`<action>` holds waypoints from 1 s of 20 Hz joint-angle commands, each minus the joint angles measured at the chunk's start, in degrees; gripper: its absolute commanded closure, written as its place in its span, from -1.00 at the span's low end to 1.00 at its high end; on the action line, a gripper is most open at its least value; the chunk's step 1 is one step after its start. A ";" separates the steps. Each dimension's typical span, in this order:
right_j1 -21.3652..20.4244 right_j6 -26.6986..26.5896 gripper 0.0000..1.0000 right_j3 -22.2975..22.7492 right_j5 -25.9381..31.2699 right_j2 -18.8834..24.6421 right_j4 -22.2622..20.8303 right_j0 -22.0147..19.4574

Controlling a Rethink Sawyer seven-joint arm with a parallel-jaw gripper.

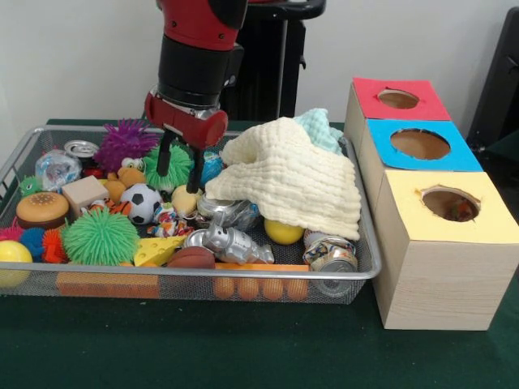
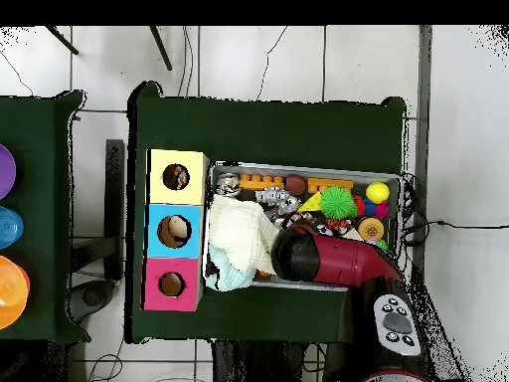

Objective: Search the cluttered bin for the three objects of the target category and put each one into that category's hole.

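- Hung over the far middle of the bin [image 1: 357,271]: the gripper [image 1: 179,166], at the end of the red and black arm [image 1: 199,49].
- Stood apart, with nothing between them: two black fingers [image 1: 197,172], pointing down, tips just above a pale yellow ball [image 1: 185,199] and a green spiky ball [image 1: 177,166].
- Lay among the clutter just below and in front of the fingers, near a soccer ball [image 1: 143,202]: one small printed bundle [image 1: 168,220], white with coloured patches. Could not tell for sure if it was fabric.
- Covered the right half of the bin: a cream cloth [image 1: 292,178], with a mint cloth [image 1: 320,130] behind it.
- Stood to the right of the bin, nearest to the camera in the front view: the yellow box [image 1: 446,259], its hole [image 1: 450,203] showing something dark with colour inside.
- Showed also in the overhead view: the yellow hole [image 2: 176,177] with a dark mottled thing in it, at the far end of the row of three boxes.
- Stood behind the yellow one: the blue box [image 1: 422,146], then the red box [image 1: 397,99].
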 commanded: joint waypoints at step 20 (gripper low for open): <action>14.26 4.18 -1.00 -12.41 -2.94 -4.32 -0.63 2.65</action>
